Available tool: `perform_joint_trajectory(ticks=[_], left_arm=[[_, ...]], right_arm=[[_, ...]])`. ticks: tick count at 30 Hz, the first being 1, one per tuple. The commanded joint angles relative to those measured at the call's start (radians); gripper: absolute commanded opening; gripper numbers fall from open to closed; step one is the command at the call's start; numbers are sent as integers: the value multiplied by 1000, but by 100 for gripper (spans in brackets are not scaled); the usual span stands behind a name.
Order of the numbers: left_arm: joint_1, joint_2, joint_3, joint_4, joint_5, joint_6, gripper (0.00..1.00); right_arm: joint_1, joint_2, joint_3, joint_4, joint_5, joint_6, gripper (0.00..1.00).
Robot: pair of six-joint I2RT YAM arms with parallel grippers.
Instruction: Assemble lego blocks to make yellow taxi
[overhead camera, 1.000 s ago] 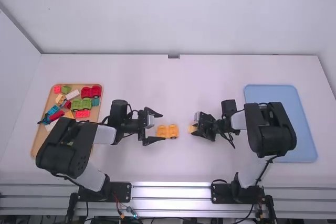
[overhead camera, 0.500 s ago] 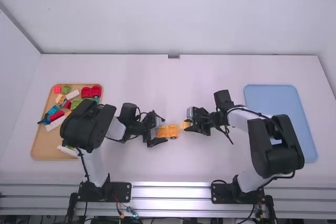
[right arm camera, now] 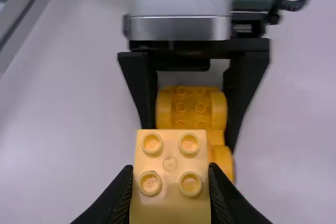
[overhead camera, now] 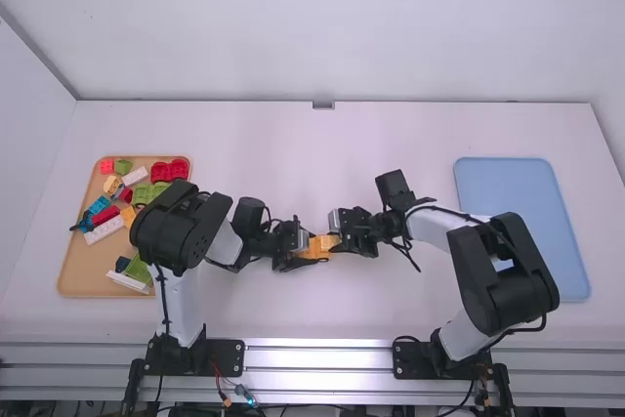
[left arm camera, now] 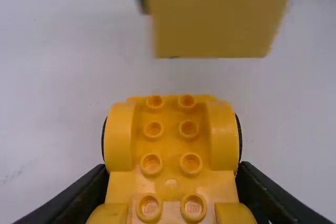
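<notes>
White table (overhead camera: pixel 293 153), high view: 1 tan tray (overhead camera: pixel 80 275) of mixed blocks (overhead camera: pixel 104 228), 1 blue tray (overhead camera: pixel 503 183); left gripper (overhead camera: pixel 312 248) and right gripper (overhead camera: pixel 338 238) close together between the trays.
Left wrist view: 1 yellow wheeled base (left arm camera: pixel 171 150), 8 studs (left arm camera: pixel 151 164) visible, clamped between left gripper's 2 fingers; 1 yellow block (left arm camera: pixel 210 27) near it.
Right wrist view: same block, 4 studs, clamped between right gripper's 2 fingers, partly hiding the base.

From above, my high view faces twelve o'clock and down; both wrist views look in close, sharing the yellow car base (left arm camera: pixel 170 148).
</notes>
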Motion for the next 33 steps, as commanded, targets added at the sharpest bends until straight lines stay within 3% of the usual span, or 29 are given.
perform_joint_trajectory(ticks=[1,3,10,33], left_arm=[[-2,14,-6,-5,-11,11,52],[-1,14,5,-23,-10,11,44],[-8,14,47,-130,42,77,39],[-8,14,22,-84,58,72,39]], right_arm=[[20,2,5,8,29,58,6],[40,25,5,25,40,54,4],[66,113,6,95,76,104,0],[68,118,6,107,105,140,1]])
